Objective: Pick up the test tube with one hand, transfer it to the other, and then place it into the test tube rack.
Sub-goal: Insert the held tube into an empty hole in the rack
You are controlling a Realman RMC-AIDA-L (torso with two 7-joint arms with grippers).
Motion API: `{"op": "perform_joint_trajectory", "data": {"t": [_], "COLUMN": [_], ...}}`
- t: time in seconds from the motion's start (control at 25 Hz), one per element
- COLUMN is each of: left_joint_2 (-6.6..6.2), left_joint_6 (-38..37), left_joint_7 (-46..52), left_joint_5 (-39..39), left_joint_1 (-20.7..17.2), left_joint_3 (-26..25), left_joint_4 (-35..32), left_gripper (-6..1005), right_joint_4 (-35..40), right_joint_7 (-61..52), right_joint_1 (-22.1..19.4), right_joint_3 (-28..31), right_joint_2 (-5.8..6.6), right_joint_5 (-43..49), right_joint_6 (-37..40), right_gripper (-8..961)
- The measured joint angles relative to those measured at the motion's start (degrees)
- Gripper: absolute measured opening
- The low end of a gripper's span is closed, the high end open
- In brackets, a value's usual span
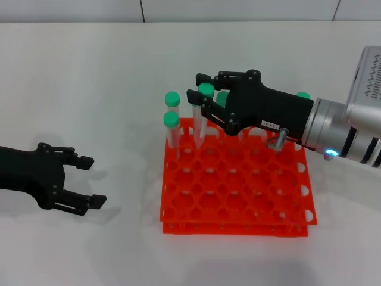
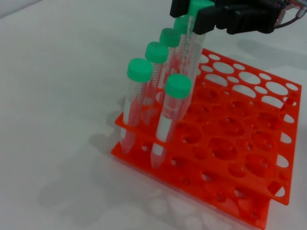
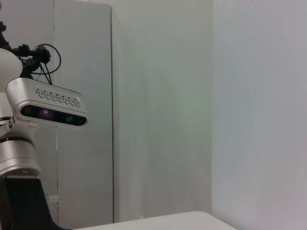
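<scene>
From the head view, the right pincer (image 1: 201, 92) reaches in over the far left part of the rack (image 1: 238, 185), its fingers closed around the tube (image 1: 202, 113) just under the green cap, the tube standing roughly upright with its lower end down at the rack's top tier. Two other capped tubes (image 1: 171, 122) stand in the rack's far left corner, just beside the held one, and more green caps peek out behind the pincer's black body. The rack sits on the white counter (image 1: 89, 89), most of its holes unfilled. The left pincer (image 1: 89, 180) rests low over the counter well to the left of the rack, its fingers spread apart with nothing between them. From the left wrist view, the rack (image 2: 249, 143) fills the middle, with a row of green-capped tubes (image 2: 136, 103) standing in its near corner, slightly tilted; the right pincer (image 2: 201, 14) shows at the upper edge, clamped on the tube (image 2: 192, 43) near its cap, that tube leaning over the holes behind the row. The counter (image 2: 57, 96) lies pale around it. The right wrist view shows only a wall, a grey panel and the left arm's wrist camera (image 3: 50, 108) on its silver wrist.
</scene>
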State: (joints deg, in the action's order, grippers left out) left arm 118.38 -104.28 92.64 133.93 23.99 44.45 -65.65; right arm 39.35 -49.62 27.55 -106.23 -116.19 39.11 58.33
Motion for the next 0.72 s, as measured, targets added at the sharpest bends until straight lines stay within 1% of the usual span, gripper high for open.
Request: {"op": "perform_joint_trajectory", "data": {"t": [0.36, 0.52, 0.72], "left_joint_2": [0.29, 0.16, 0.04], "left_joint_6": [0.0, -0.14, -0.21], "left_joint_7": [-0.02, -0.06, -0.08], "left_joint_5": [0.0, 0.15, 0.26], "left_joint_1": [-0.11, -0.5, -0.52], "left_joint_3": [1.55, 4.13, 4.71], "left_joint_4": [0.57, 0.77, 0.8], "left_gripper": [888, 888, 888], "right_joint_4": [-0.71, -0.77, -0.74], "right_joint_7": [1.05, 1.44, 1.47], "right_joint_1": [0.05, 0.05, 0.05], "right_joint_3": [-0.79, -1.39, -1.92], "right_joint_2": [0.0, 0.01, 0.0], "right_joint_5": [-0.56, -1.58, -1.93], "right_joint_6": [-0.15, -0.08, -0.08], "right_gripper": [272, 272, 272]}}
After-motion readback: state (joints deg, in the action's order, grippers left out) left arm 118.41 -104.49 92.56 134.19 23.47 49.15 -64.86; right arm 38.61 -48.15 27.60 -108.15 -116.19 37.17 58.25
